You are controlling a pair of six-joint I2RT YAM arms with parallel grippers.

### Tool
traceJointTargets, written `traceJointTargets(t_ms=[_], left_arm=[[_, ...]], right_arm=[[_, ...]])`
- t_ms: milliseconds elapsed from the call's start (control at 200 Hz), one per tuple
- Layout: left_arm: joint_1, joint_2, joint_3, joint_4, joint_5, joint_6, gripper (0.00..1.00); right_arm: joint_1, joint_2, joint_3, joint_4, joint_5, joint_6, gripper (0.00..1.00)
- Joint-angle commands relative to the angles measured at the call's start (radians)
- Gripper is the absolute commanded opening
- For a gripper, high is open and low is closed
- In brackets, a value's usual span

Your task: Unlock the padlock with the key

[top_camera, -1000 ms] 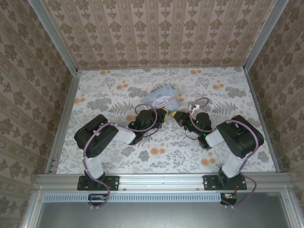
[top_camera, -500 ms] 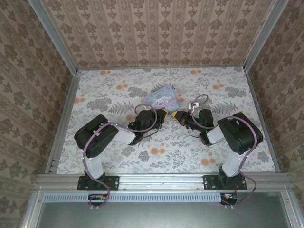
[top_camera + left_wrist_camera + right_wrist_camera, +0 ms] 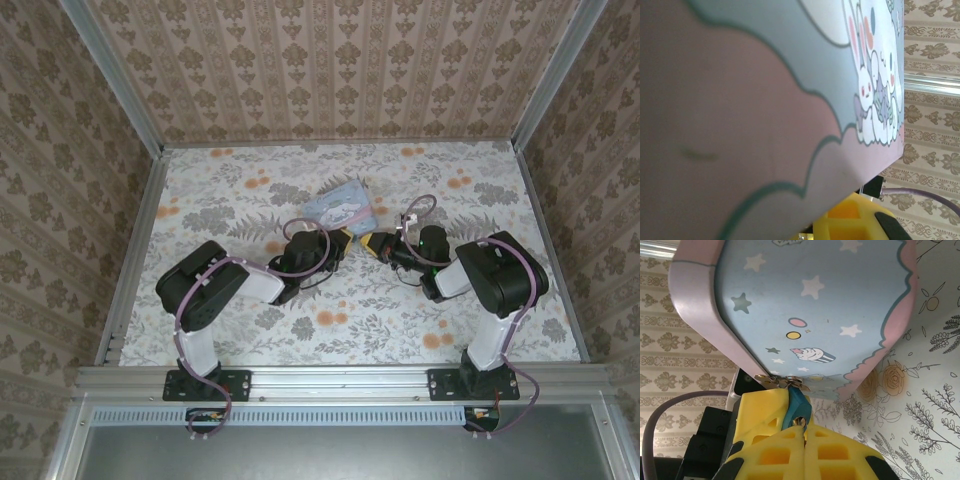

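The pastel-blue cartoon-printed tin (image 3: 340, 207) lies on its side, its metal hasp (image 3: 782, 381) turned toward the arms. The small teal-blue metal padlock (image 3: 796, 407) hangs from that hasp at the tin's near edge. The left gripper (image 3: 342, 238), jaws drawn narrow, grips the padlock just below the tin, apparently to steady it against turning. The right gripper (image 3: 804, 434), jaws almost together, meets the padlock's underside end-on, in line for insertion. The thin key sits between its yellow fingers (image 3: 840, 450). Beneath the tin is a floral-printed table covering (image 3: 250, 200). Damask-papered walls (image 3: 330, 70) enclose it behind and on both sides, and an aluminium rail (image 3: 340, 378) carries the arm bases.
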Motion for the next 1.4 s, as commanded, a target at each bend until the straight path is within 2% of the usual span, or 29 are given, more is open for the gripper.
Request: traceJointTargets(t_ms=[0, 415, 1015, 1395], left_arm=[[-0.071, 0.011, 0.003, 0.059, 0.305, 0.021, 0.0], [-0.071, 0.023, -0.002, 0.095, 0.33, 0.012, 0.0], [-0.071, 0.012, -0.002, 0.119, 0.366, 0.019, 0.0], [-0.079, 0.043, -0.002, 0.266, 0.33, -0.106, 0.0]], right_arm=[[0.024, 0.02, 0.071, 0.086, -0.035, 0.024, 0.0], [-0.002, 0.055, 0.12, 0.074, -0.095, -0.009, 0.0], [-0.015, 0.097, 0.139, 0.084, -0.135, 0.104, 0.0], [-0.012, -0.005, 0.04, 0.086, -0.072, -0.049, 0.0]])
